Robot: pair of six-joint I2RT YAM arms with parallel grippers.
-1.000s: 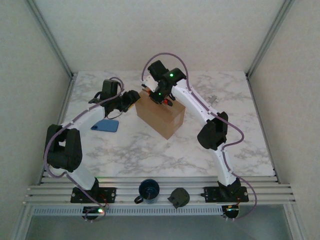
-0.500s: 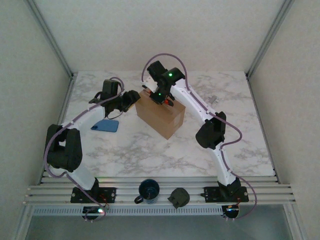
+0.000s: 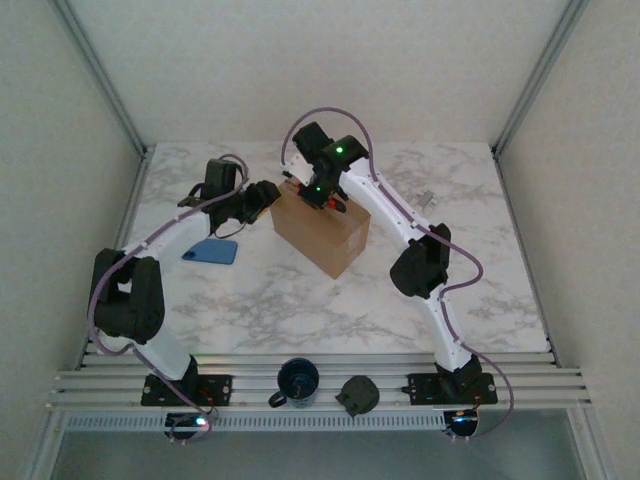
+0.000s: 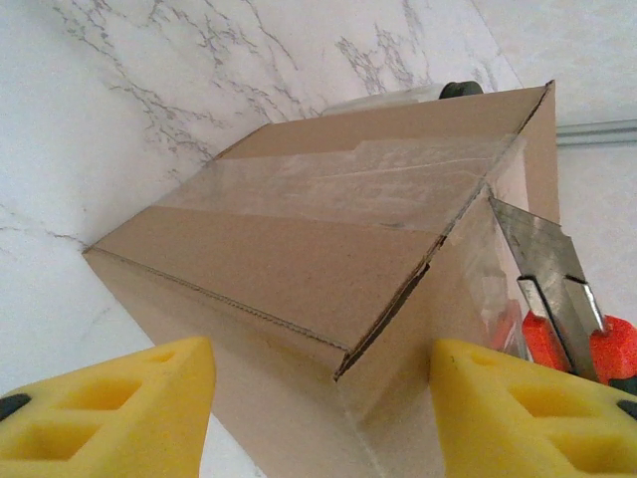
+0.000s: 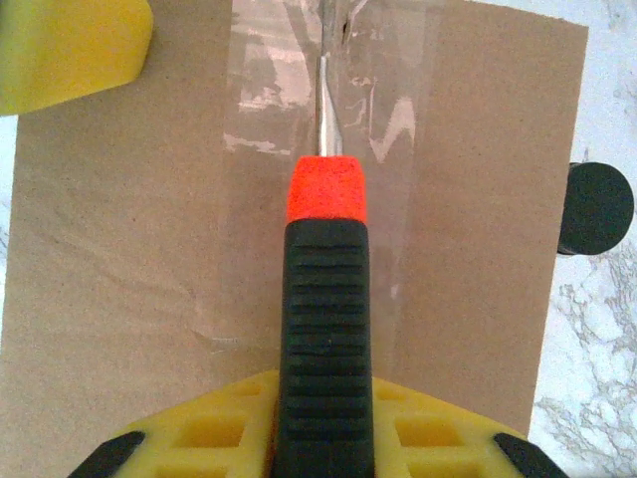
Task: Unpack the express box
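The express box (image 3: 322,232) is a brown carton with clear tape along its top seam, standing mid-table. My right gripper (image 3: 322,192) (image 5: 323,423) is shut on a utility knife (image 5: 323,319) with a black handle and orange nose. Its blade (image 5: 326,105) rests on the taped seam near the box's far left end. My left gripper (image 3: 266,196) (image 4: 318,408) is open, its yellow fingers (image 4: 100,413) on either side of the box's (image 4: 299,259) left corner. I cannot tell whether they touch it. The knife blade (image 4: 542,259) shows at the box's edge.
A blue phone (image 3: 211,251) lies left of the box. A dark blue cup (image 3: 297,380) and a black object (image 3: 357,395) sit on the front rail. A small black round thing (image 5: 595,207) lies beside the box's far side. A small grey item (image 3: 428,199) lies far right.
The right arm's elbow has drifted slightly left. The knife, the box and the left gripper stay about where they were.
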